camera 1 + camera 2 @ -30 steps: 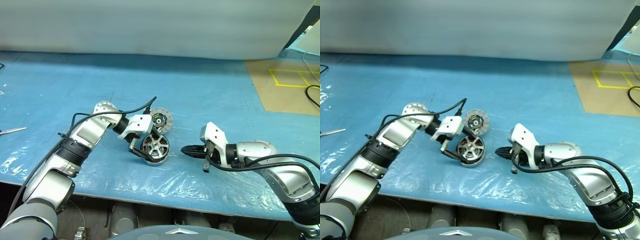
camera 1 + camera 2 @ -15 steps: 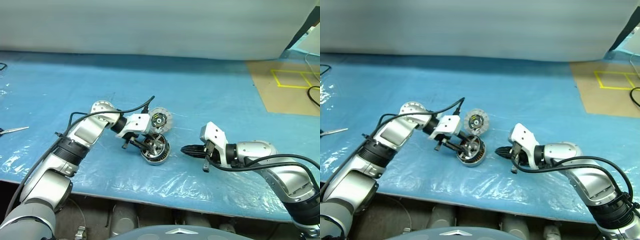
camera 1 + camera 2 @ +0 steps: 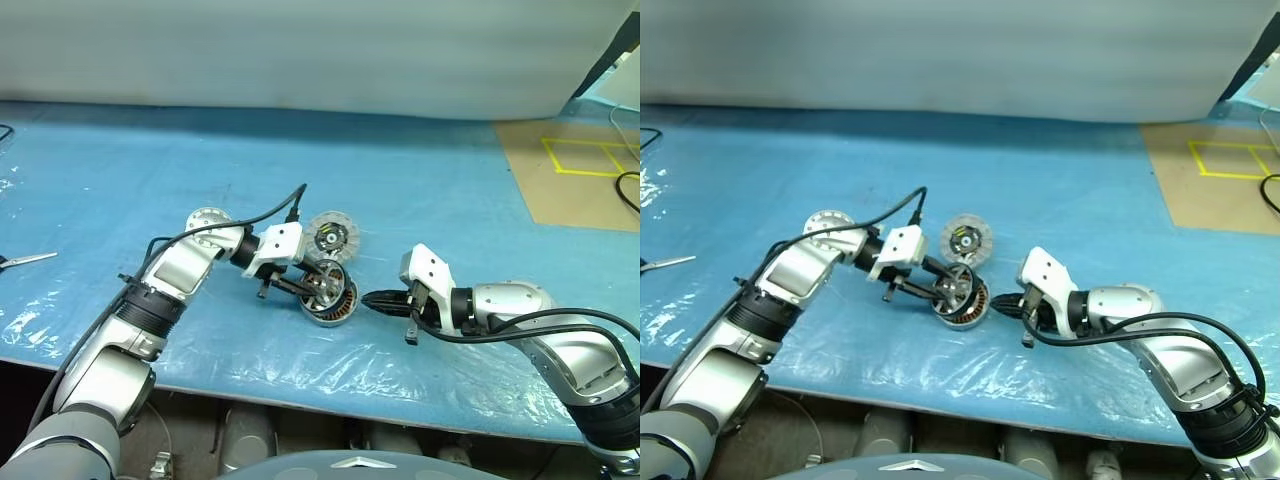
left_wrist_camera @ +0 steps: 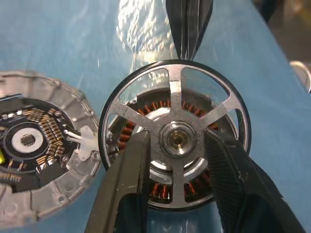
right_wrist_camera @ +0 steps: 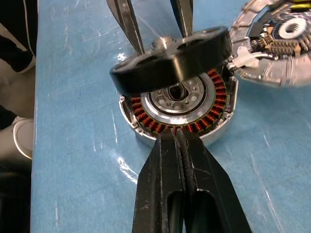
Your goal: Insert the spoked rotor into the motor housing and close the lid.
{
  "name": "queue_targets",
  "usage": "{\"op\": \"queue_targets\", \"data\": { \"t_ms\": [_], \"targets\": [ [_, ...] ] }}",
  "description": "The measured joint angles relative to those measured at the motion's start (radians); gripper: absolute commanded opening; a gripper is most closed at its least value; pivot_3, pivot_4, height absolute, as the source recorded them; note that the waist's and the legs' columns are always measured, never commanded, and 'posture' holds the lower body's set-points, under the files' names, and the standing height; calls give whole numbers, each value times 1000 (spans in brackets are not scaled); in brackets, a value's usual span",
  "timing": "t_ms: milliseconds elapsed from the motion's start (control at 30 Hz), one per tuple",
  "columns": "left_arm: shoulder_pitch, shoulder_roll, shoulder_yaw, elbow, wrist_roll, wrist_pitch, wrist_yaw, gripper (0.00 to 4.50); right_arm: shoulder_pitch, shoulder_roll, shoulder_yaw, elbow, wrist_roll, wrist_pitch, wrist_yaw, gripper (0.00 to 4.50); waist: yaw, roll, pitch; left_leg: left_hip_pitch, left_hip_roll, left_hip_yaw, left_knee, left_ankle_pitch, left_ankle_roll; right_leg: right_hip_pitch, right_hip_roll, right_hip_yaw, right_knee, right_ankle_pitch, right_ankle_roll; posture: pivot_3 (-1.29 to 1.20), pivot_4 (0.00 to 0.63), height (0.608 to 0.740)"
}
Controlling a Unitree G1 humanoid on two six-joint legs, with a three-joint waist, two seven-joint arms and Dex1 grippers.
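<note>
The spoked rotor [image 5: 175, 63] hangs tilted just above the motor housing [image 5: 146, 116], one edge low over the copper windings. My left gripper [image 4: 176, 138] is shut on the rotor's hub, one finger on each side. The housing [image 3: 340, 312] rests on the blue table. At its right rim sits my right gripper [image 5: 177, 138], shut, with its tips touching or almost touching the metal wall. The lid [image 3: 330, 238] lies just behind the housing with its white-segmented face and dark centre up, close beside the housing [image 4: 160, 187].
Crinkled clear film [image 3: 300, 360] covers the blue table toward its front edge. A brown board with yellow tape [image 3: 570, 170] lies at the back right. A thin metal tool [image 3: 25, 260] sits at the far left edge. A grey wall runs along the back.
My left gripper has closed on the rotor's hub and tipped the rotor up. Rotor and housing have shifted right, up to the right gripper's tips. The right arm kept still.
</note>
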Motion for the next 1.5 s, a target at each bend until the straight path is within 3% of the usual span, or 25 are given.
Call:
{"op": "queue_targets", "data": {
  "t_ms": [300,567,733,1133,1500],
  "targets": [
    [42,94,57,-93,-76,92,-21,1385,-23,3,0,2,6,2,21,0,-2,0,0,0,0,0,0,0,0,0,0,0,-1,0,0,0,150,740],
    [133,104,207,-200,-201,180,87,1385,-201,104,39,109,42,26,39,0,-13,1,1,1,1,1,0,0,0,0,1,0,0,-2,-3,0,150,740],
    [264,69,319,-257,-250,193,229,1385,-224,144,133,197,-3,-9,75,0,-15,1,1,-3,1,0,0,0,0,-1,1,-2,-1,0,0,0,150,740],
    [642,33,514,-490,-473,287,422,1385,-253,201,136,303,-2,-30,132,0,-28,1,1,-2,3,0,1,0,0,-1,1,-4,-1,-2,-4,0,150,740],
    [712,67,523,-482,-467,272,424,1385,-257,289,138,390,-22,-26,107,0,-29,0,1,0,3,1,1,0,0,0,1,-3,-2,-3,-4,0,150,740]
  ]
}}
